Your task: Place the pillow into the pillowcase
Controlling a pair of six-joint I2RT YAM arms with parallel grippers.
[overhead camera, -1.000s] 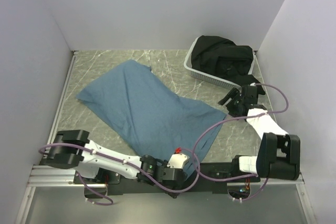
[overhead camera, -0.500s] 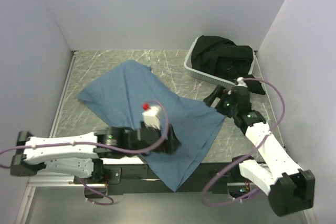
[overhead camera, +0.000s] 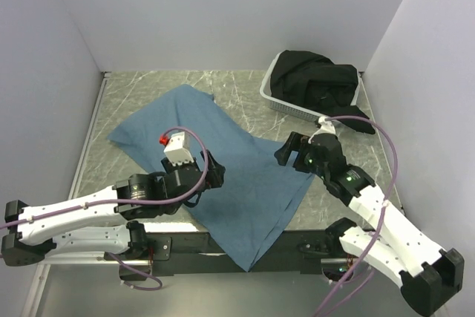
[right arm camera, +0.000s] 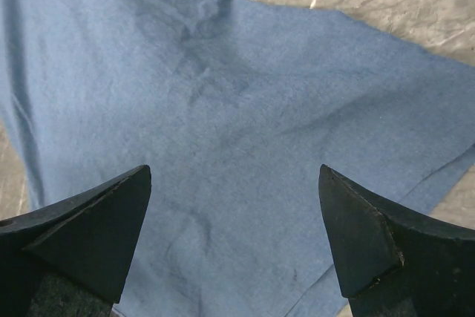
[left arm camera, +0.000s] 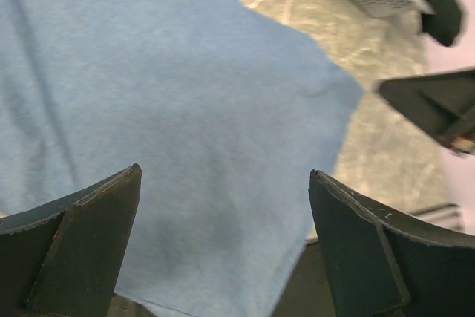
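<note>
White walls box in a grey marbled table (overhead camera: 148,83). From above, we see the pillowcase (overhead camera: 223,161) lying flat and wrinkled across it, one corner hanging over the near edge. A white basket (overhead camera: 276,100) of black cloth (overhead camera: 312,76) sits at the far right. The left gripper (overhead camera: 210,171) and right gripper (overhead camera: 286,152) hover over the fabric, each with its jaws wide apart and holding nothing. The pillow shows in no view. On the left wrist, blue cloth fills the gap between the spread fingers; we judge the open hem must be found first. On the right wrist we see the same. There we should pinch one layer only, near an edge, so the mouth opens.
</note>
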